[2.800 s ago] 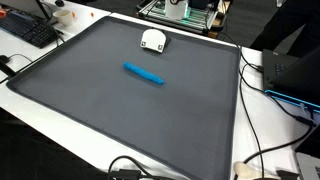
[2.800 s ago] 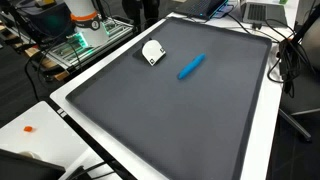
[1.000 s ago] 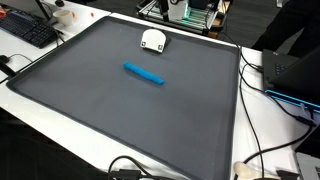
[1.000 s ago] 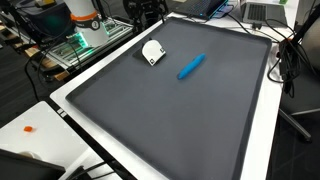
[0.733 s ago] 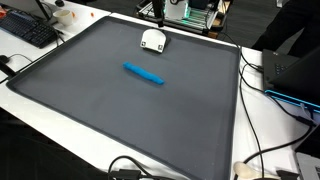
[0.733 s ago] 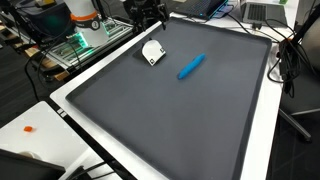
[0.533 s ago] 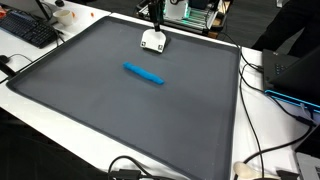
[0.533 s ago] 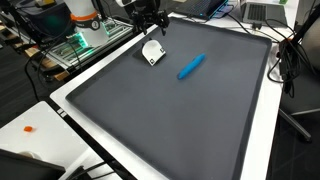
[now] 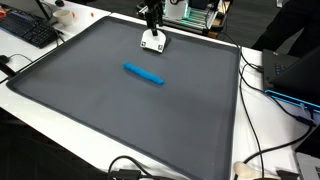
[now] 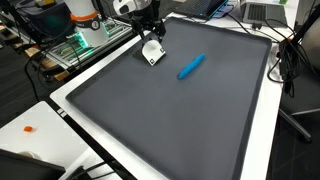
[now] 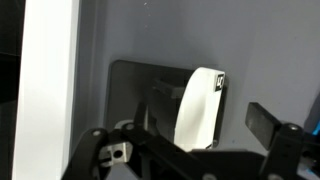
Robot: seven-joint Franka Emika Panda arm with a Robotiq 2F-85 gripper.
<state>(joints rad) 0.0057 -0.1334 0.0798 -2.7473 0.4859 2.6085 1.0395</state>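
The gripper (image 9: pixel 152 24) hovers at the far side of the dark grey mat (image 9: pixel 120 120), right above a small white object (image 9: pixel 153 42) that sits on the mat close to its far edge; its jaws are spread wide and hold nothing. A blue marker (image 9: pixel 144 74) lies flat nearer the middle of the mat, well apart from the white object and on its near side. In the wrist view the white object (image 11: pixel 200 105) stands between the two fingers (image 11: pixel 285 135), closer to the right one than the left. A good approach, as I judge it, would centre the jaws over the object first, so that neither finger lands on top of it or knocks it sideways. It would then go straight down, and the jaws would close only once both pads are level with the object's sides. The object looks light and may slide on the mat, so a slow, even squeeze would suit it. Several things are hard to read. The exterior views show the object too small to tell what it is. The wrist view is soft and shows only a dark patch at its upper right corner. The gap between fingertips and object cannot be judged, and the left finger is partly cut off at the bottom edge
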